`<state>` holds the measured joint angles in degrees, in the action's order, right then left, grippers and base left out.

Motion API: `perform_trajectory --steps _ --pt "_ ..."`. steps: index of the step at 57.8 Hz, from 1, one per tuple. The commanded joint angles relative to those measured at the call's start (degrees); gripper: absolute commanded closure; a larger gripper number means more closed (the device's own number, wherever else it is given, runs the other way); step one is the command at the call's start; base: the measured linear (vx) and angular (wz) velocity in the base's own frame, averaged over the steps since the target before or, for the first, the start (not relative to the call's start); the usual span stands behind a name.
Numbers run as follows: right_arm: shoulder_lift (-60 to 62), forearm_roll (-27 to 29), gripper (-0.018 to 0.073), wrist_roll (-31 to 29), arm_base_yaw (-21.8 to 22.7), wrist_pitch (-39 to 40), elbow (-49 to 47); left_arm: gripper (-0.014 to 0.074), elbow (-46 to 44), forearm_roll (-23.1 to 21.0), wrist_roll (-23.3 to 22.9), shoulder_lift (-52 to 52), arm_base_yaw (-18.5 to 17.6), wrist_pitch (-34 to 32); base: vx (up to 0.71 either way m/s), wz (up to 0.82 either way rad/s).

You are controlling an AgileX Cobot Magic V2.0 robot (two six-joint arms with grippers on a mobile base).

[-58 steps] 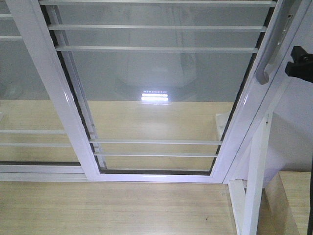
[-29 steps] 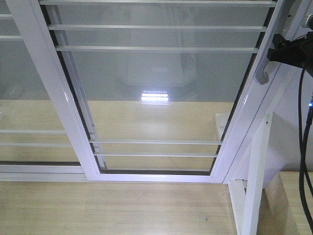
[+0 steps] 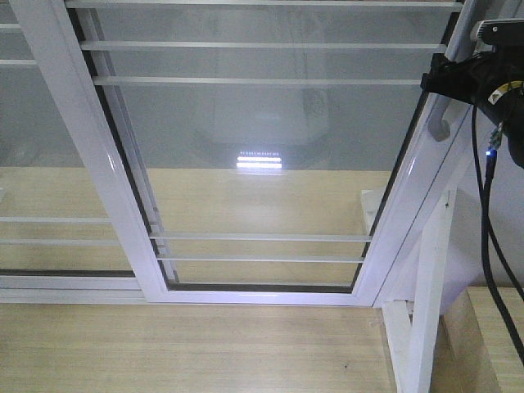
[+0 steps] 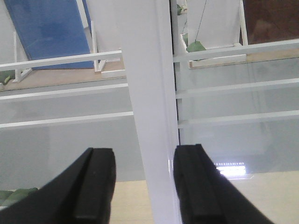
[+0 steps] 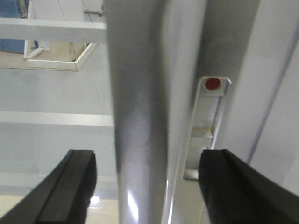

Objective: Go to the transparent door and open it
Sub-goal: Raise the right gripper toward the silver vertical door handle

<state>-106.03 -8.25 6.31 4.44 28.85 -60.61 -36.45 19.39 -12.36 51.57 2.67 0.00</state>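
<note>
As right gripper [image 5: 147,158] straddles handle [image 5: 140,84], wrist-only red dot [image 5: 213,83]

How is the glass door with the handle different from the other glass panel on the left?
The transparent door has a curved grey handle on its right stile; the left panel shows none. The door stands in front, its white frame overlapping the left panel. The right pincer is around the door's handle, not at the left panel. Both are clear glass in white frames with thin white bars.
</note>
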Motion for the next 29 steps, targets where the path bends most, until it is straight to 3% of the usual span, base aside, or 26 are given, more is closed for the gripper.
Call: perform_trajectory --steps 1,8,18,29 --pt "2.8 3.3 0.0167 -2.7 0.2 3.9 -2.1 0.0163 -1.9 0.0 0.0 -0.3 0.1 -4.0 0.0 0.0" --pt "2.8 4.5 0.0349 -6.3 0.2 4.3 -2.1 0.0163 -1.9 0.0 0.0 -0.3 0.1 -4.0 0.0 0.0" --pt "2.8 4.3 0.0575 -4.0 0.2 4.7 -2.1 0.0163 -1.9 0.0 0.0 -0.3 0.1 -4.0 0.0 0.0" --pt "1.0 2.6 0.0571 -0.6 0.2 9.4 -2.1 0.0163 -1.9 0.0 0.0 -0.3 0.1 -4.0 0.0 0.0"
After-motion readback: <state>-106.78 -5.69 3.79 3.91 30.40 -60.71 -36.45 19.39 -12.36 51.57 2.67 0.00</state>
